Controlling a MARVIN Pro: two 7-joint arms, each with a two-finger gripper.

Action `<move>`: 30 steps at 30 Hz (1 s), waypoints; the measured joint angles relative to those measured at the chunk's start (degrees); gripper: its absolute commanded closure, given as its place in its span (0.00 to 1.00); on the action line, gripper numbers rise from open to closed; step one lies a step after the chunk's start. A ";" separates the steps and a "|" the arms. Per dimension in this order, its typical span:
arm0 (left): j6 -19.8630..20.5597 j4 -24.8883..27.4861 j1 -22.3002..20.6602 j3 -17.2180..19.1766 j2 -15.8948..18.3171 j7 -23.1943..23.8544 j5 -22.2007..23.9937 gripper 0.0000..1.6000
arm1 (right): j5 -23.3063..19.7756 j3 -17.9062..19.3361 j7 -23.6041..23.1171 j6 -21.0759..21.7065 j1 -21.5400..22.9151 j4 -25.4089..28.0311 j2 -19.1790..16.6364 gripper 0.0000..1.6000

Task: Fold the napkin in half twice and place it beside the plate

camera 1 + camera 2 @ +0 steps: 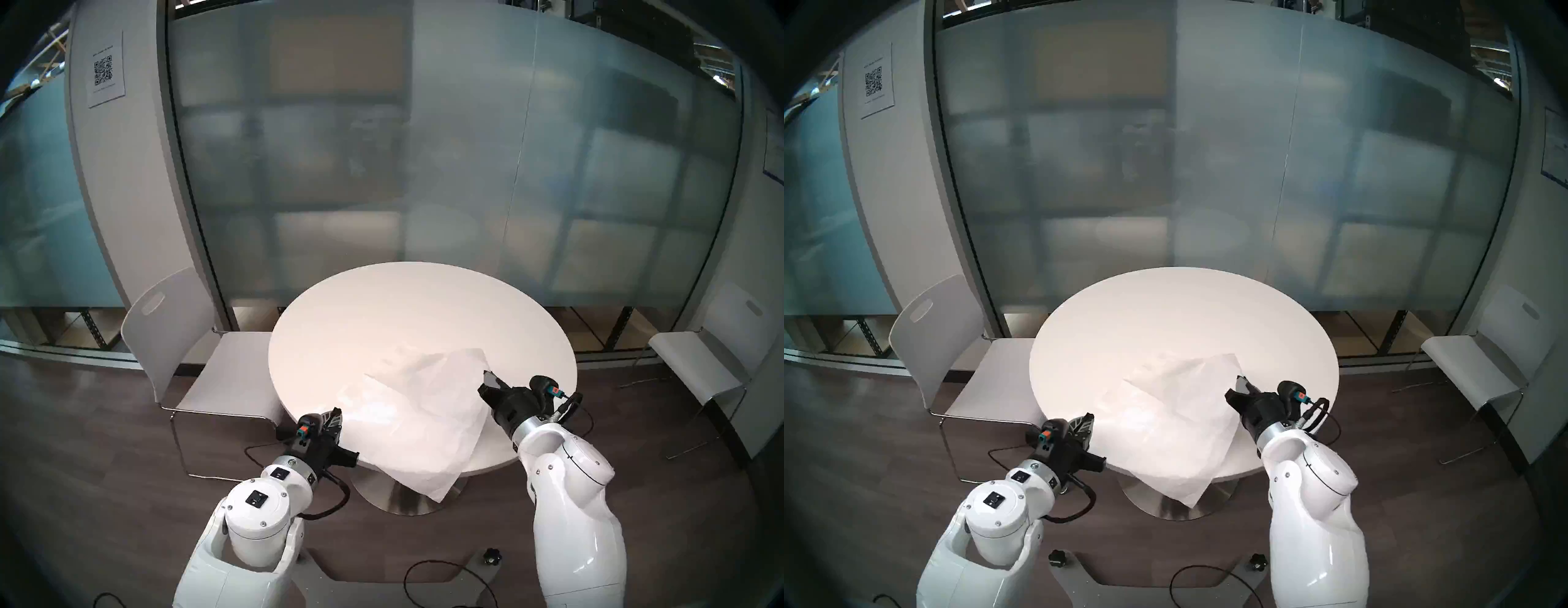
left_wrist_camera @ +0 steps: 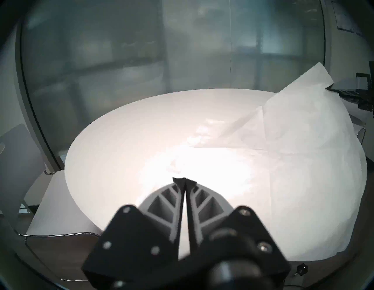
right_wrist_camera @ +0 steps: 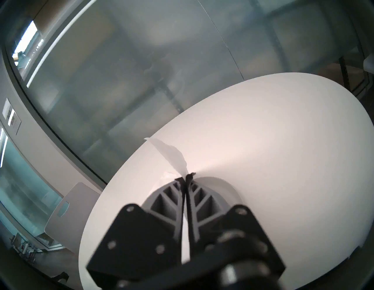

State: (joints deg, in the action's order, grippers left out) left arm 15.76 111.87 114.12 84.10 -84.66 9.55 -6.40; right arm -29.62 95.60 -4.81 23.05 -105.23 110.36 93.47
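Now, napkin: large thin white paper-like sheet, slightly translucent and creased; it lies on the near half of the round white tabletop, and one corner hangs over the near edge.
Raised part: the right side of the sheet is lifted from the table and already leans over the flat part.
Left gripper: jaws closed at the near-left edge of the table; a white strip shows between the fingers, but that is the white surface beyond them, and the gripper holds nothing.
Right gripper: jaws closed on the raised edge of the napkin, as the right wrist view shows.
Handling: I judge the sheet very light and limp; it can tear or slip, and air can make it bulge.
Where to hold: best at the corners or edges, with a small pinch.
Plate: not visible in any view.
Containers: none are visible.
Chairs: one white chair stands at the left, another at the right.
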 measured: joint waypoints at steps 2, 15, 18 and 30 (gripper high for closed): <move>0.87 -0.09 -0.48 -0.20 0.41 0.52 -0.35 0.86 | -0.03 -0.05 0.00 -0.05 -0.05 0.00 0.00 0.80; 5.93 -1.25 -4.51 -1.58 4.74 6.28 -3.49 0.91 | -0.31 -0.37 0.11 -0.74 -0.51 0.04 0.02 0.79; 6.88 -2.14 -5.46 -1.69 5.60 7.44 -3.99 0.93 | -0.37 -0.38 0.11 -0.82 -0.53 0.03 0.02 0.80; 7.79 -7.65 -9.29 -1.94 7.93 10.08 -6.10 0.93 | -0.72 -0.59 0.19 -1.01 -0.44 -0.24 0.01 0.80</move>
State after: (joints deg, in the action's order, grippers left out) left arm 23.55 104.22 104.82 82.16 -76.73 19.63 -12.50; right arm -30.33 95.01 -4.62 22.04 -105.67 110.12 93.47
